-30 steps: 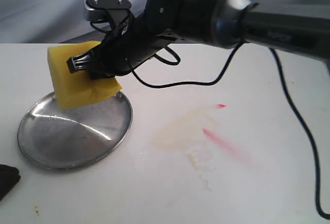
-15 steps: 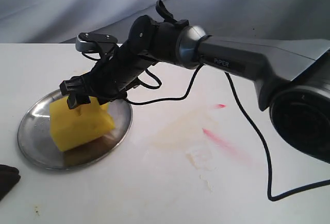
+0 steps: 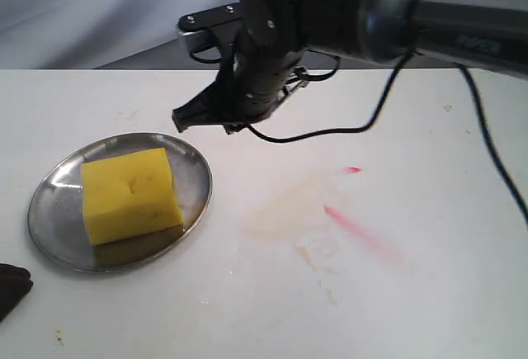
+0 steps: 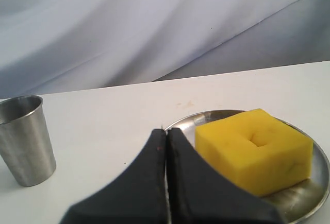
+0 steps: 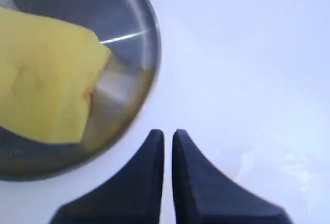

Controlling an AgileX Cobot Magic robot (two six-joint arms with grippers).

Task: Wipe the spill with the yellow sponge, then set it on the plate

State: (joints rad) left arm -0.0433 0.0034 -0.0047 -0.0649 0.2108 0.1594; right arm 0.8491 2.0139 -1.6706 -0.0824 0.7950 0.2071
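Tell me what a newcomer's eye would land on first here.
The bright yellow sponge sitting on the steel plate, at the left of the exterior view. Next, the right gripper hovering above the table just past the plate's right rim, jaws together and empty. Then the faint tan smear and the pink streak mid-table.

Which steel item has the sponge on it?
The plate, the shallow round dish; the yellow sponge sits on it. The tall steel cup stands apart, upright.
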